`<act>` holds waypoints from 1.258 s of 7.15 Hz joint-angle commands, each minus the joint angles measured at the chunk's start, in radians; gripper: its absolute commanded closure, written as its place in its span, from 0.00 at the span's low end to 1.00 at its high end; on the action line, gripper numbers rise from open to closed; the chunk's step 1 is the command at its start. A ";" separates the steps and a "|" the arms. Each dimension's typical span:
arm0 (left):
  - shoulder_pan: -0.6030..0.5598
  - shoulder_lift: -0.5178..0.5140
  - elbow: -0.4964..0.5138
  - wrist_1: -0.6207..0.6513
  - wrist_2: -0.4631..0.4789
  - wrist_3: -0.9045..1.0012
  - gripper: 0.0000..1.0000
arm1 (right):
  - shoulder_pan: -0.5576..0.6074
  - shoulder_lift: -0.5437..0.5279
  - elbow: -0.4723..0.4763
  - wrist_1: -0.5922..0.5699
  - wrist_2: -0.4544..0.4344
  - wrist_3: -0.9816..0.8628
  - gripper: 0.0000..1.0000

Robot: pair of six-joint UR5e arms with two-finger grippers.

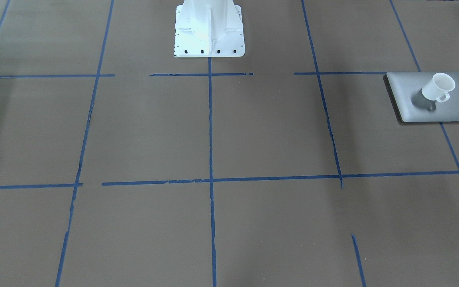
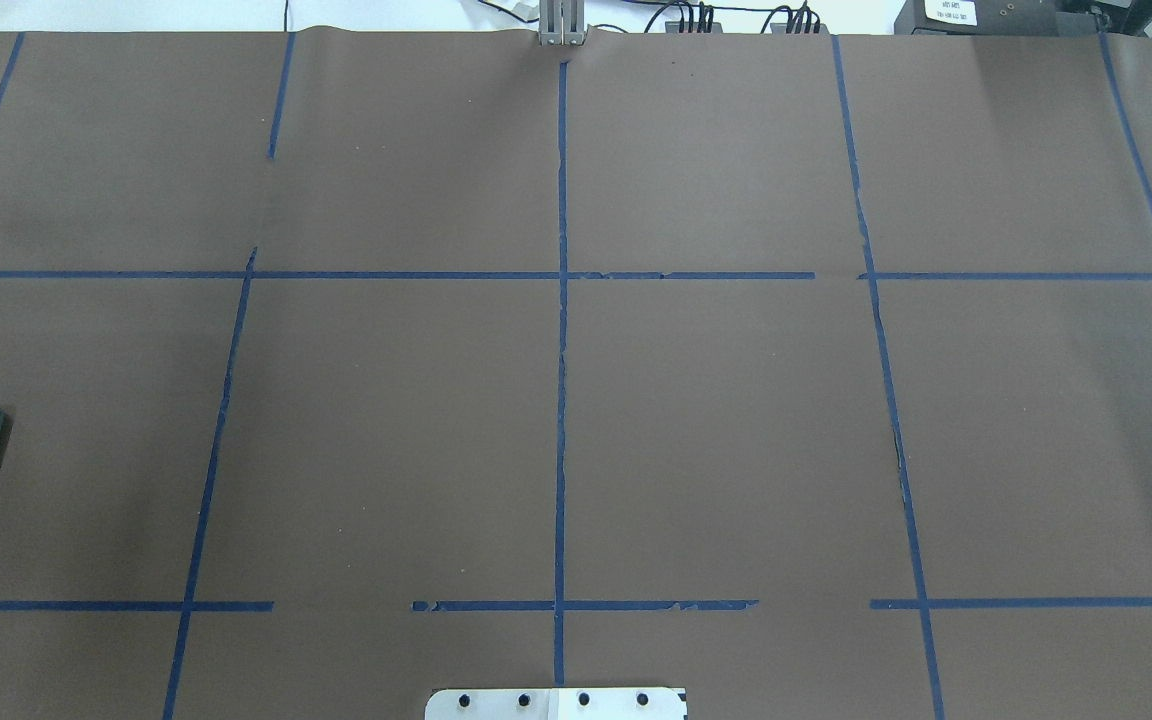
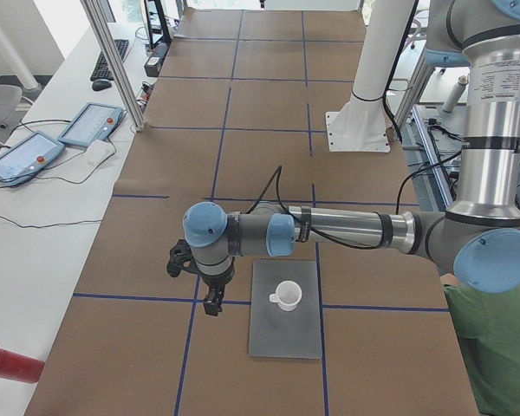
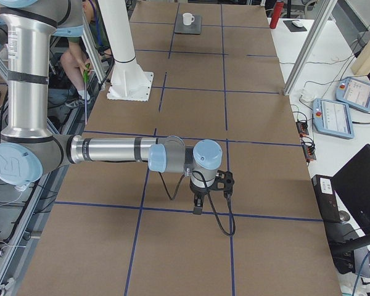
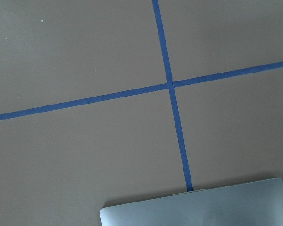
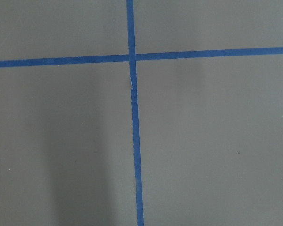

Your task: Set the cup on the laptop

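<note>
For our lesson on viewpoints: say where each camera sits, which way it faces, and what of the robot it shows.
Front-facing: across the table, facing the robot; shows its base, cup on laptop.
Overhead: behind the robot, looking forward and down; base edge, laptop corner.
Exterior left: table's left end, looking along it; left arm, left claw.
Exterior right: table's right end; right arm, right claw.
Left wrist: looks down at laptop edge; no body.
Right wrist: looks down at tape; no body.
Shared: both side views show cup on laptop.
</note>
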State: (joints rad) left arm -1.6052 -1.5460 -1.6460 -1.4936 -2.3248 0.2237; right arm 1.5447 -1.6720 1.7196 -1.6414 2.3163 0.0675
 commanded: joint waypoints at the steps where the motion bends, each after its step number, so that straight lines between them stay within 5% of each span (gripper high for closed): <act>1: 0.001 0.035 -0.009 -0.002 -0.020 -0.003 0.00 | 0.000 0.000 0.000 0.000 0.000 0.000 0.00; 4: 0.002 0.037 -0.006 -0.001 -0.103 -0.009 0.00 | 0.000 0.000 0.000 0.000 0.000 0.000 0.00; 9: 0.004 0.032 -0.017 0.001 -0.094 -0.012 0.00 | 0.000 0.000 0.000 0.000 0.000 0.000 0.00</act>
State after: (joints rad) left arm -1.6025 -1.5127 -1.6641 -1.4926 -2.4207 0.2107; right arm 1.5447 -1.6720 1.7196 -1.6414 2.3163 0.0675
